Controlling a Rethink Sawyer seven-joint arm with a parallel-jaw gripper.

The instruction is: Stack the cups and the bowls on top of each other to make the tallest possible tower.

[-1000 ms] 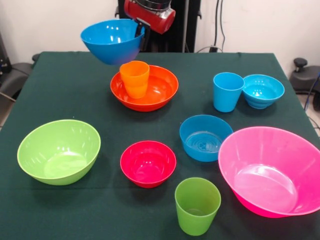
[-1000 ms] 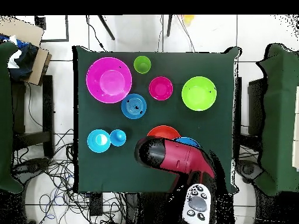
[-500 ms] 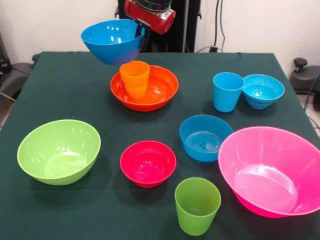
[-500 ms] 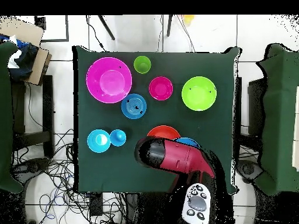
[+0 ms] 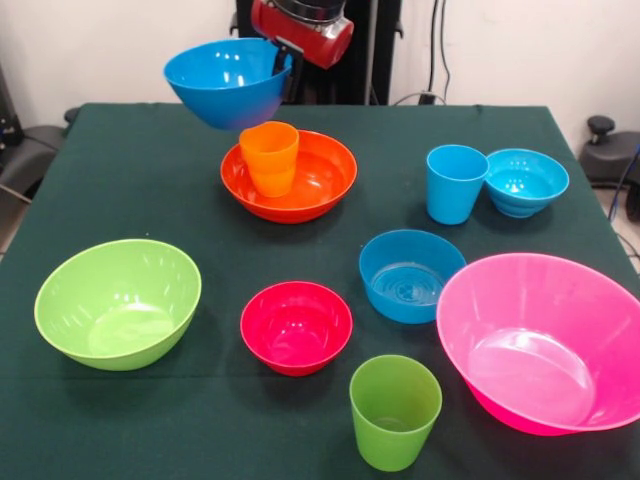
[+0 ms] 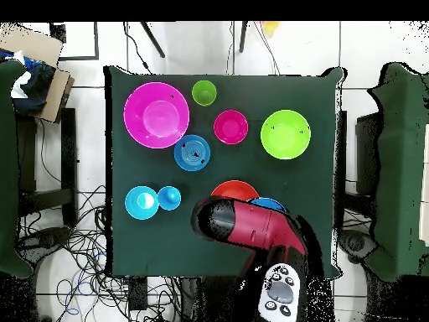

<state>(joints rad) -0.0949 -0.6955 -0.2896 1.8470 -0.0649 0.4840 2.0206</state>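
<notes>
Aloft: large blue bowl point(image 5: 227, 82), gripped at its rim by the pincer point(image 5: 283, 62), mouth up, clear of the table point(image 5: 120, 200) and partly over the orange cup point(image 5: 269, 157). Held high presumably to clear that cup's lip before being set on something. Pincer closed on the rim, probably one finger inside and one outside, though the contact is too small to confirm. Empty inside.

- Wide orange bowl point(image 5: 310, 178): on the table beneath; contains the orange cup, upright, toward its left side. Only nested pair so far; likely base of the tower.
- Light blue cup point(image 5: 455, 183): upright, empty, just beside the small turquoise bowl point(image 5: 526, 181), possibly touching.
- Medium blue bowl point(image 5: 409, 275): empty, close to the rim of the large pink bowl point(image 5: 545, 340).
- Large pink bowl: empty, standing flat on the table.
- Small red bowl point(image 5: 296, 326): empty, mid-table.
- Green cup point(image 5: 394, 411): upright, empty, near edge.
- Lime green bowl point(image 5: 118, 302): empty, well apart from the rest.

Overhead: arm point(image 6: 251, 226) covering most of the orange bowl and the held bowl.
</notes>
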